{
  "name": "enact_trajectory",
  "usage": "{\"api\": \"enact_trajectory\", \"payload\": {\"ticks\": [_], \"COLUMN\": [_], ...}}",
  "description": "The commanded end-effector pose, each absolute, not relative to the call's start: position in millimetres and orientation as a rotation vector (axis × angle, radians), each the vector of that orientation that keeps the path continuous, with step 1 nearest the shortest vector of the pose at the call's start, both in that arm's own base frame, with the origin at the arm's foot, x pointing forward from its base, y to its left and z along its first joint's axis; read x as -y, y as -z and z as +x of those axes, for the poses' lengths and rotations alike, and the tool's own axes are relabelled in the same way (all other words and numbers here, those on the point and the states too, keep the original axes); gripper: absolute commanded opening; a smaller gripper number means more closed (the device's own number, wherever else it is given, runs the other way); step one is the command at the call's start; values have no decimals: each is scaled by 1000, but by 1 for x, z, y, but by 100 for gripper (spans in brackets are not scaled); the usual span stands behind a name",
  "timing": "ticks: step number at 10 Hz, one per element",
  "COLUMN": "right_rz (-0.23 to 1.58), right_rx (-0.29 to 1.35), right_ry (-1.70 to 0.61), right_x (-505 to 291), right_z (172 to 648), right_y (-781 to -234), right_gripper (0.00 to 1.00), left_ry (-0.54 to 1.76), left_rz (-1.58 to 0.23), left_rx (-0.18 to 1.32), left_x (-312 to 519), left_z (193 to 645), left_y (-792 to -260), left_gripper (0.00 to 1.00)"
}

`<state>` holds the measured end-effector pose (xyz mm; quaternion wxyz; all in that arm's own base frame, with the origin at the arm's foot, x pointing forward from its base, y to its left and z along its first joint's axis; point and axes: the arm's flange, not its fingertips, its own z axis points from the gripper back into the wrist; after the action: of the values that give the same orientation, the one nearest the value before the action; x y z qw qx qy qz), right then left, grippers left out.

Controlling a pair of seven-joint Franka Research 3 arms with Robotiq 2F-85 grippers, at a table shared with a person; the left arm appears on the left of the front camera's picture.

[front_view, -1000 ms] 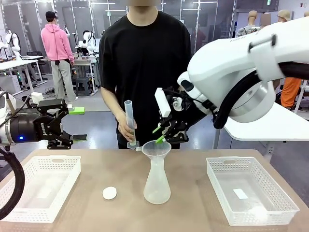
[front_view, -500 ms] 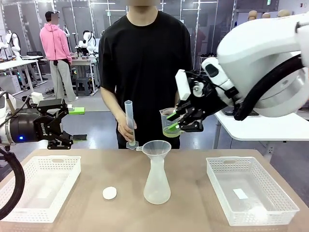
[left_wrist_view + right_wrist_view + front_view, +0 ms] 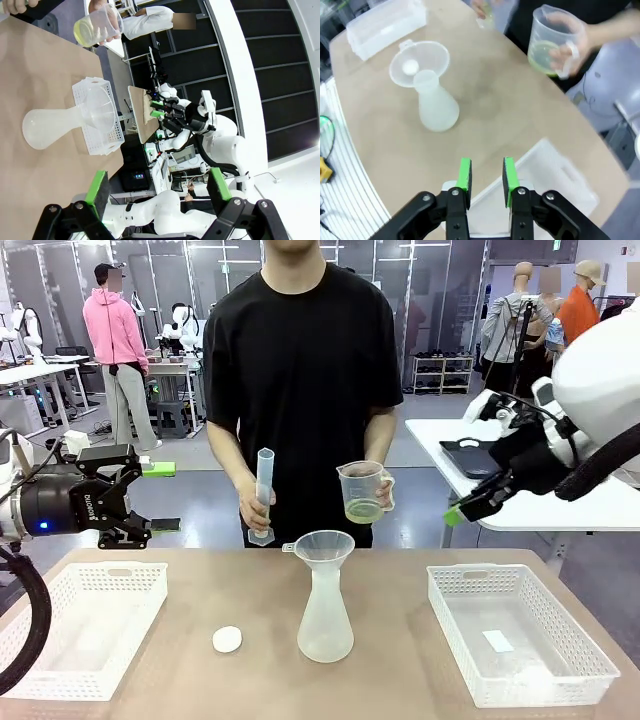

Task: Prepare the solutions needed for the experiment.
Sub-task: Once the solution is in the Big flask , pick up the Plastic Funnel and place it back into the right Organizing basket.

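Item, the solutions (image 3: pixel 362 511) — a shallow, pale yellow-green layer at the bottom of a clear handled beaker (image 3: pixel 363 478). The beaker is upright and held in the air by one hand (image 3: pixel 386 492) of the person at the far side of the table (image 3: pixel 400 585). It is above and behind the funnel and does not touch it. The person's other hand (image 3: pixel 252 510) grips a tall clear graduated cylinder (image 3: pixel 265 472), near upright, over the far table edge. At the middle of the table a frosted white conical flask (image 3: pixel 325 622) stands with a translucent funnel (image 3: pixel 323 546) seated in its neck. A small round white cap (image 3: pixel 227 639) lies on the tabletop to the left of the flask, apart from it. A white mesh basket (image 3: pixel 100 571) sits at the left end of the table. A second mesh basket (image 3: pixel 470 572) sits at the right end, with a small flat white piece (image 3: pixel 497 641) on its floor. The left gripper (image 3: pixel 160 497) is raised above the left-end basket, its fingers pointing toward the middle, jaws spread wide and holding nothing. The right gripper (image 3: pixel 486 167) is up in the air over the left side of the right-end basket, well apart from the beaker — its green pads stand a narrow gap apart with nothing between them.
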<state>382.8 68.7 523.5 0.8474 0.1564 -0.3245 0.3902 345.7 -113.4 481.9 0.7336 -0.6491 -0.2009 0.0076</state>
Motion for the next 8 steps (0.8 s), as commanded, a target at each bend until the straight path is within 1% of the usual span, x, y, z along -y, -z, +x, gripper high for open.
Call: {"api": "enact_trajectory", "payload": {"ticks": [1, 2, 4, 5, 6, 7, 8], "right_rz": [427, 330, 330, 355, 463, 649, 750], "right_rx": [624, 684, 684, 641, 570, 550, 528], "right_ry": [-654, -823, -823, -756, -599, -449, -305], "right_x": [-82, -69, -69, -70, -84, -79, -65], "right_z": [371, 383, 383, 380, 390, 394, 393], "right_y": [-529, -524, -524, -522, -521, -520, -515], "right_gripper": [34, 34, 34, 34, 34, 34, 34], "left_ry": [-28, -28, -28, -28, -28, -28, -28], "left_rz": [-1455, -1455, -1455, -1455, -1455, -1455, -1455], "left_rx": [447, 447, 447, 447, 447, 447, 447], "left_x": [117, 117, 117, 117, 117, 117, 117], "left_z": [343, 343, 343, 343, 343, 343, 343], "left_y": [-481, -481, -481, -481, -481, -481, -481], "left_gripper": [100, 100, 100, 100, 100, 100, 100]}}
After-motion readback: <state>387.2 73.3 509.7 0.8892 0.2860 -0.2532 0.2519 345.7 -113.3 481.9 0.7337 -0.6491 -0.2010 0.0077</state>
